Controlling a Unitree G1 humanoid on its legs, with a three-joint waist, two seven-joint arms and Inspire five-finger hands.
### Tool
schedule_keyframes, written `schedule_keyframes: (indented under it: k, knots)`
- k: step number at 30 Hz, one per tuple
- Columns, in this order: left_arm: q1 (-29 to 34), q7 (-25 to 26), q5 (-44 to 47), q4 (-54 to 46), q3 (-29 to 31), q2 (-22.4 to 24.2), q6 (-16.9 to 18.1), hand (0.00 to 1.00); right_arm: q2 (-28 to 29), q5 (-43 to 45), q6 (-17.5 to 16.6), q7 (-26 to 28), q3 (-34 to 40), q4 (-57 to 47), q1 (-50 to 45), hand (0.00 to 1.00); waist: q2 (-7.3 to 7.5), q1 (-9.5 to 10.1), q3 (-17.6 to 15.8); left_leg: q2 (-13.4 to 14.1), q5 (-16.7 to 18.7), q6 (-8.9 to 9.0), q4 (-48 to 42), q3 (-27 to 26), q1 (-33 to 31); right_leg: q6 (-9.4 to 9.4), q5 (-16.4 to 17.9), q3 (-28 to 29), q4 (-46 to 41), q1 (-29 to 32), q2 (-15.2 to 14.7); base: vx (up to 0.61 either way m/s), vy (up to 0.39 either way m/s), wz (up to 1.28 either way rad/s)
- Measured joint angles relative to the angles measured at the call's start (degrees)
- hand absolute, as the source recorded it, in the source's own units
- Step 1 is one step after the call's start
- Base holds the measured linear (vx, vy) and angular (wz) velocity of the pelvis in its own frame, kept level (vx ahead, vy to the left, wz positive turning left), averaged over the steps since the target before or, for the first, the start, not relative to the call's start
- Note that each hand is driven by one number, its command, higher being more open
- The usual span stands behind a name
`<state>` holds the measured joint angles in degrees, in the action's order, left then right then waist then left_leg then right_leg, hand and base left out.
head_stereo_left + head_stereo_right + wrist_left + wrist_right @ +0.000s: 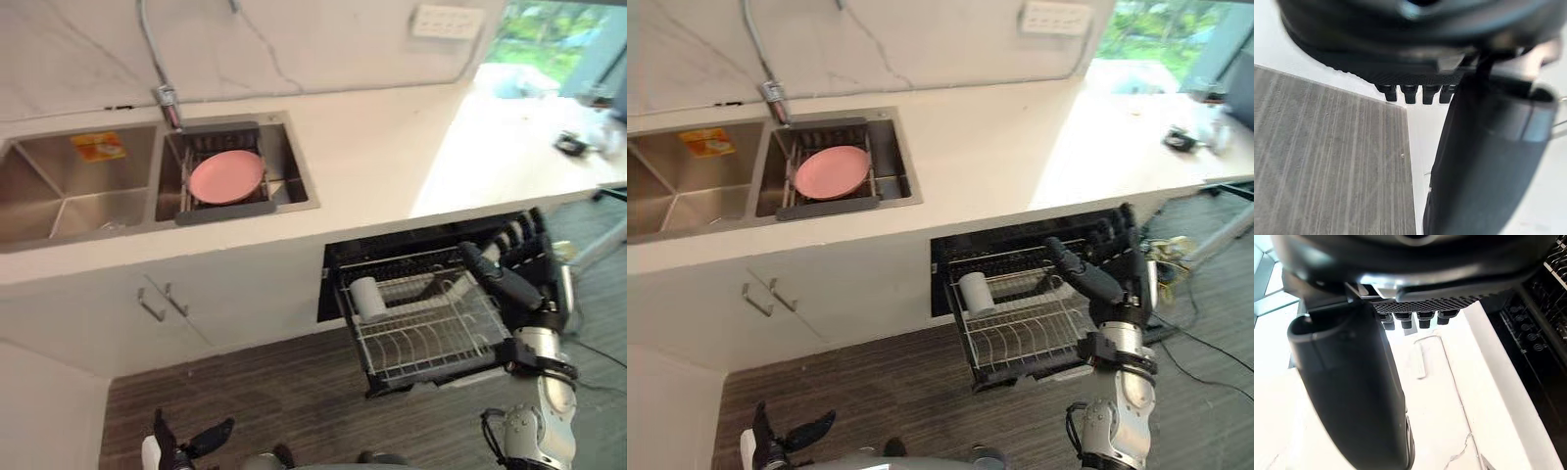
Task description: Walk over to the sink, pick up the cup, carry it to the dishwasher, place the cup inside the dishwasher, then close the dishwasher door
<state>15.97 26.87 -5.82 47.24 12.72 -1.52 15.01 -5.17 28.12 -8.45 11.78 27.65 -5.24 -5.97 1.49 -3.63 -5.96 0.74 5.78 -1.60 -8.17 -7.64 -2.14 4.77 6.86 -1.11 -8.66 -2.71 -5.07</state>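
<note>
A white cup (369, 299) lies on its side at the left end of the pulled-out wire rack (441, 338) of the dishwasher (1019, 250) under the counter. My right hand (534, 276) is raised over the rack's right end, apart from the cup. Its fingers are straight, its thumb points toward the cup, and it holds nothing. In the right wrist view the thumb (1352, 396) stands out against the white wall. My left hand (186, 443) hangs low near the floor, open and empty. Its thumb (1484, 161) is seen over the wood floor.
A double sink (59, 196) is set in the white counter (392, 147). A pink plate (226, 176) rests on a rack in its right basin, under the faucet (167, 98). Cabinet doors with handles (157, 299) stand left of the dishwasher. Small items (568, 144) lie on the far right counter.
</note>
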Motion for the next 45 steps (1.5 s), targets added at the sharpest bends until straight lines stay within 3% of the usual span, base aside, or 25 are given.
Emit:
schedule_keyframes:
  k: [1,2,3,4,7,13,14,20,28,30,31,32,34,36,38,40,42,43,44,45]
  knots:
    - [0.1,-0.1,0.1,0.8,-0.2,0.2,-0.1,1.0,-0.3,0.2,0.2,0.1,0.1,0.0,0.3,1.0,-0.77,0.06,-0.5,1.9,-0.2,0.38,0.8,1.3,1.7,-1.19,1.9,1.7,-2.9,1.1,2.2,0.15,-0.072,0.55]
    - [0.4,-0.2,0.1,1.2,-0.2,0.0,0.0,1.0,-0.5,0.8,0.2,0.3,0.1,0.0,0.3,1.0,-0.72,0.11,-0.5,2.4,-0.3,0.5,1.2,1.8,2.6,-1.71,1.9,2.4,-0.5,0.6,3.1,0.12,-0.094,0.39]
    - [0.9,-0.7,0.0,2.5,0.1,-0.9,0.2,1.0,-0.8,2.1,0.2,0.7,0.0,-0.2,0.4,1.0,0.52,0.43,0.2,1.8,-0.2,0.79,1.9,2.2,4.2,-2.52,-2.5,2.9,4.9,0.3,3.0,0.15,-0.109,0.37]
    - [0.8,-1.0,-0.1,3.8,0.2,-1.4,0.3,1.0,-2.1,2.9,0.1,0.9,0.3,0.0,0.9,1.0,0.98,0.31,1.1,1.3,0.8,2.41,2.3,2.7,5.4,-1.76,-3.0,2.6,4.6,0.3,2.6,0.18,-0.117,0.24]
    - [0.9,-1.0,-0.9,4.3,0.3,-0.2,1.1,1.0,-4.0,3.8,0.3,1.3,-0.7,0.2,2.4,1.0,-0.75,1.05,1.7,2.5,0.4,3.27,4.2,2.0,6.3,-1.92,-3.1,3.4,5.1,0.5,3.9,0.13,-0.1,-0.16]
    - [0.7,-1.1,-0.3,4.3,0.3,-0.1,1.1,1.0,-3.4,3.2,0.4,1.5,-3.4,2.2,1.3,1.0,-1.07,1.02,1.6,2.5,0.2,3.53,5.2,0.9,7.7,-2.1,-3.7,4.3,6.2,-0.5,3.9,0.01,-0.017,-0.11]
    - [0.8,-1.8,0.3,4.4,-0.6,0.0,1.2,1.0,-1.8,1.5,0.4,2.1,-5.5,2.2,0.7,1.0,-1.99,1.68,1.0,2.5,-1.9,3.6,8.1,0.6,8.6,-1.94,-6.7,4.1,11.0,-2.3,3.6,0.0,0.0,0.0]
    - [0.9,-2.2,0.5,4.4,-0.6,0.0,1.1,1.0,-1.7,1.5,0.4,2.1,-5.5,2.1,-0.1,1.0,-2.05,1.89,1.0,2.5,-2.0,3.7,8.0,0.5,8.7,-2.07,-6.9,4.2,11.0,-2.3,3.6,-0.05,-0.016,0.0]
    - [-0.1,-13.8,12.1,9.4,0.7,-0.7,-2.7,1.0,-1.9,2.3,0.2,4.5,-5.3,-3.0,-1.3,1.0,-2.98,1.36,1.6,2.9,-2.0,3.81,8.5,-1.1,9.8,-2.03,-7.0,5.4,10.7,-2.6,3.9,-0.03,-0.021,-0.08]
    - [-0.1,-16.4,14.5,10.0,2.2,-0.5,-3.0,1.0,-1.9,3.8,0.1,5.1,-5.3,-5.0,-1.3,1.0,-3.01,1.42,1.5,3.5,0.5,4.31,4.0,-1.3,8.0,-2.3,-6.3,5.3,10.7,-2.7,4.1,-0.07,-0.028,-0.12]
    - [-0.1,-17.8,16.0,10.0,3.3,-0.2,-3.1,1.0,-1.9,4.5,0.1,5.9,-5.3,-7.1,-1.3,1.0,-3.36,1.49,1.3,4.9,3.4,5.43,-1.6,-1.8,5.3,-2.85,-5.6,3.2,10.3,-2.7,4.2,-0.05,-0.037,-0.12]
    - [-0.3,-18.5,16.3,10.0,4.4,-0.1,-3.1,1.0,-1.9,4.5,-0.3,6.7,-5.3,-9.3,-1.4,1.0,-3.31,1.64,0.8,6.4,5.2,7.9,-8.0,-3.6,2.3,-2.92,-5.6,0.7,9.8,-2.5,3.9,-0.04,-0.038,0.01]
    - [-1.1,-19.5,16.5,9.0,5.8,0.5,-3.3,1.0,-2.8,4.4,-1.4,7.3,-4.2,-12.0,-1.2,1.0,-2.59,1.35,0.1,8.1,5.6,9.0,-18.1,-5.7,-3.0,-2.9,-6.5,-0.7,9.4,-2.6,3.1,-0.03,-0.012,0.23]
    - [-0.9,-19.5,16.1,7.9,5.8,1.5,-3.3,1.0,-4.8,4.5,-2.6,7.3,-3.3,-12.2,0.0,1.0,-2.87,2.32,0.3,9.8,6.2,8.35,-17.4,-6.6,-3.2,-2.48,-6.3,-0.9,9.6,-3.2,2.4,-0.01,0.013,0.08]
    - [0.5,-18.9,13.4,5.4,4.6,3.2,-3.2,1.0,-6.8,6.2,-3.6,6.8,-2.7,-11.7,1.5,1.0,-5.12,1.99,1.0,10.9,2.2,8.87,-8.8,-5.8,0.0,-0.92,-5.8,-1.6,9.3,-3.8,1.6,0.06,0.13,0.18]
    - [1.0,-18.2,11.1,4.3,3.2,3.4,-3.2,1.0,-6.8,6.6,-4.2,6.5,-2.7,-11.1,1.6,1.0,-5.61,2.01,1.2,10.5,0.9,8.67,-3.8,-6.0,2.9,0.25,-5.1,-1.7,8.3,-3.7,0.6,0.05,0.198,0.05]
    - [0.9,-17.5,7.1,1.6,-1.4,0.9,-3.5,1.0,-4.1,5.7,-4.5,6.3,-3.8,-10.9,1.3,1.0,-3.22,1.5,0.7,4.0,-1.3,5.91,2.7,-6.4,6.3,3.14,-0.9,-3.7,1.2,-1.2,-5.6,-0.01,0.254,0.19]
    - [0.7,-17.5,6.9,1.1,-2.1,0.4,-3.7,1.0,-3.6,5.2,-4.7,6.1,-4.0,-10.9,1.3,1.0,-2.83,1.26,0.6,2.8,-1.5,5.24,3.3,-6.2,6.6,3.6,-0.2,-4.5,-0.6,-0.6,-6.9,0.0,0.229,0.24]
    - [0.2,-17.5,7.0,0.4,-3.1,0.2,-4.2,1.0,-3.2,4.3,-4.7,5.7,-4.6,-10.8,1.3,1.0,-2.65,1.31,0.5,1.1,-1.7,4.18,4.8,-6.4,7.4,3.57,0.2,-7.4,-3.9,0.7,-8.8,0.0,0.251,0.04]
    - [0.1,-17.6,7.0,0.1,-3.4,0.2,-4.3,1.0,-3.1,4.2,-4.7,5.7,-5.9,-10.6,1.3,1.0,-2.63,1.48,0.5,0.4,-2.1,3.53,6.1,-6.6,7.4,2.1,0.2,-10.2,-6.8,2.4,-9.8,0.01,0.174,-0.03]
